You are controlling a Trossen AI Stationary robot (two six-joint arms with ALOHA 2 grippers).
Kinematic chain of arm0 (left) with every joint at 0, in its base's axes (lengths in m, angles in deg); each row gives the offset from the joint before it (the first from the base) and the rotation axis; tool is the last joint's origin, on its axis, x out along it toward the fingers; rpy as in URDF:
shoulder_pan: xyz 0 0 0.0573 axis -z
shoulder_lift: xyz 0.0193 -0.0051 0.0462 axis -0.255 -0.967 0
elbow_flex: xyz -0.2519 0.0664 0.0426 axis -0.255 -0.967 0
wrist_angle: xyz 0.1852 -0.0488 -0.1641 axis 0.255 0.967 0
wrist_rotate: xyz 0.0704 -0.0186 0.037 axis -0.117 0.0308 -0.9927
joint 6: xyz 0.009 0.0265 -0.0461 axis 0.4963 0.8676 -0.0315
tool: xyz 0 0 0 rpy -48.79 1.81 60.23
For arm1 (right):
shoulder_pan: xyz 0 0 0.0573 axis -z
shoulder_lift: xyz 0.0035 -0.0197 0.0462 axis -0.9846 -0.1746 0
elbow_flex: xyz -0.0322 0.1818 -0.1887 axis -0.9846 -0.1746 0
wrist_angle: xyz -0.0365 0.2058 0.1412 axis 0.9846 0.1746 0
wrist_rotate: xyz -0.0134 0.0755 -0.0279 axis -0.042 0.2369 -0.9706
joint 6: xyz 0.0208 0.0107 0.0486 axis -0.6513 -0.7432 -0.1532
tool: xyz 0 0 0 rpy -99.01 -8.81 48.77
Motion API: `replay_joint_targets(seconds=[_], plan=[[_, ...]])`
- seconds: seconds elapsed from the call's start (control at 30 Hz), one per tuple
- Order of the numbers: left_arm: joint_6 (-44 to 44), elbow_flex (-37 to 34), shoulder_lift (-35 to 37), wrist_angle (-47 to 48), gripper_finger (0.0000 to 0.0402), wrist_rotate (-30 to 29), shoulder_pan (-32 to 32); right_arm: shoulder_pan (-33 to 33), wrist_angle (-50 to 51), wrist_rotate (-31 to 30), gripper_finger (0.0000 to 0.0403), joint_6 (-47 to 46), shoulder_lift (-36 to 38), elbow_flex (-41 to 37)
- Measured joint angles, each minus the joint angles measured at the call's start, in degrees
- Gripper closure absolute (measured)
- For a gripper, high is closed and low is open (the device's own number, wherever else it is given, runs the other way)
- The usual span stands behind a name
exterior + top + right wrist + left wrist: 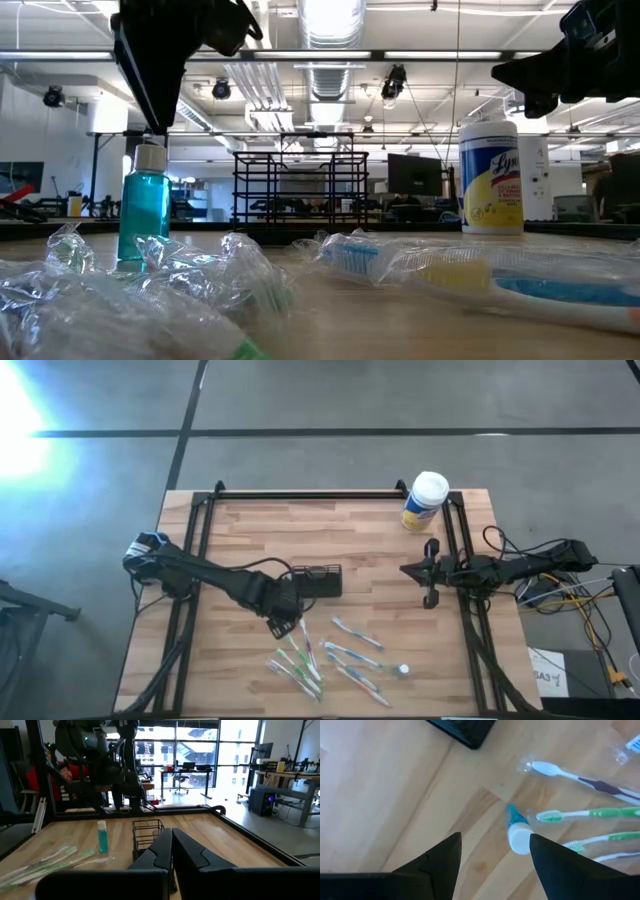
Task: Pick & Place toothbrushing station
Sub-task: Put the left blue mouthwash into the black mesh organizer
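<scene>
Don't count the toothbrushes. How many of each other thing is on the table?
Black mesh organiser: 1
Blue bottle with white cap: 1
Yellow wipes canister: 1
Small white round thing, too small to name: 1
Total: 4

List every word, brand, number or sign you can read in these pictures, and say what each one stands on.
"Ly": large white letters, cut off by the curve, on the dark blue part of the label of the white-lidded plastic wipes canister in the low view.
Small print lower on that label: too blurred to read.
White paper sheet lying beyond the table's right edge: dark characters, partly readable as "SA3".
Small blue liquid bottle with white cap, black mesh organiser box, wrapped toothbrushes: no readable text.
</scene>
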Motion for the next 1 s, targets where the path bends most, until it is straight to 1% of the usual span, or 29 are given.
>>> replay_joint_targets(seconds=[0.37, 0.47, 0.63, 0.7, 1.0], plan=[[1.4, -0.6, 0.1, -4.2, 0.016, 3.5, 1.1, 0.0, 0.2, 0.0, 0.0394, -0.8, -0.1, 0.0], [1.3, -2.1, 0.1, -4.7, 0.016, 3.6, 1.4, 0.0, 0.4, 0.0, 0.0394, -1.7, -0.1, 0.0], [1.0, -5.5, 0.1, -8.7, 0.0162, 3.6, 1.4, 0.0, 1.5, 0.0, 0.0394, -2.3, -0.1, 0.0], [1.0, -6.5, 0.1, -10.6, 0.0162, 4.5, 1.4, 0.0, 1.5, 0.0, 0.0394, -2.4, -0.1, 0.0], [0.9, -8.6, 0.1, -11.7, 0.0162, 5.1, 1.4, 0.0, 1.5, 0.0, 0.0394, -2.3, -0.1, 0.0]])
